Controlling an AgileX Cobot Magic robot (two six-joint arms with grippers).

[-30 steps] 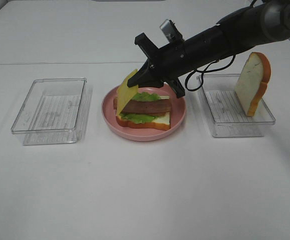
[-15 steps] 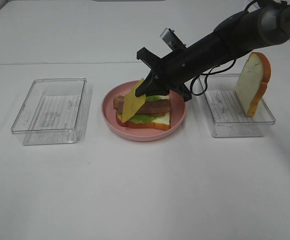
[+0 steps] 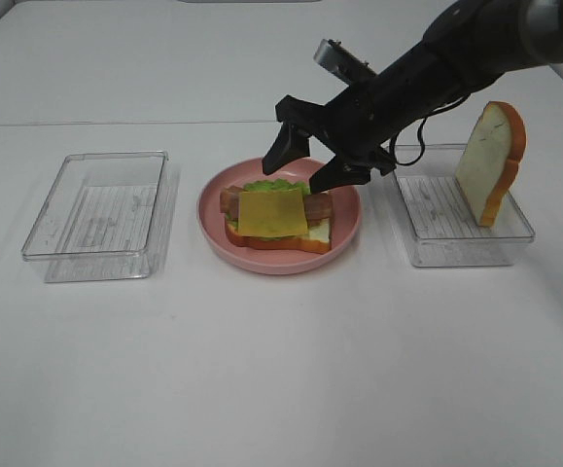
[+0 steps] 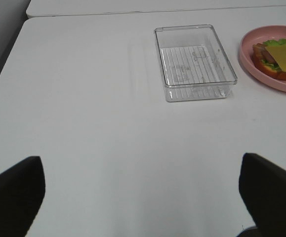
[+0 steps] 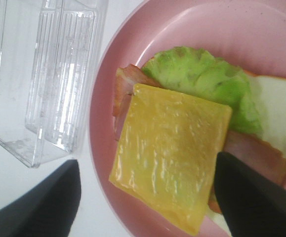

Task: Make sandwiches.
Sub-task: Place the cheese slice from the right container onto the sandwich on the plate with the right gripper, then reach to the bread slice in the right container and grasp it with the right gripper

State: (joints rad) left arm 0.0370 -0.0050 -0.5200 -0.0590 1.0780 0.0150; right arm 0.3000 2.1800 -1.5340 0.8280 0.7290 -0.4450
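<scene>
Showing stage: open-faced stack (image 3: 276,216) on pink plate (image 3: 344,238), centre of exterior view; top slice outstanding.
Right gripper (image 3: 310,163): jaws wide, empty, above plate's far rim.
Left gripper (image 4: 138,195): jaws wide, empty.
Cheese (image 5: 170,153): thin, floppy, probably slick.
Remaining bread (image 3: 490,161): upright in right tray (image 3: 437,243); likely light, stiff foam; pinch across crust edges.

My cheese square (image 5: 170,153) covers most of the bacon (image 5: 124,94) and part of the lettuce (image 5: 202,84). In my left wrist view the pink plate (image 4: 254,61) is cut off at the 3 o'clock edge, and only dark blurred tips of my left gripper (image 4: 143,197) show at 7 and 5 o'clock. From high up, the bottom bread slice (image 3: 310,233) shows its edge and a patch of its white top.
</scene>
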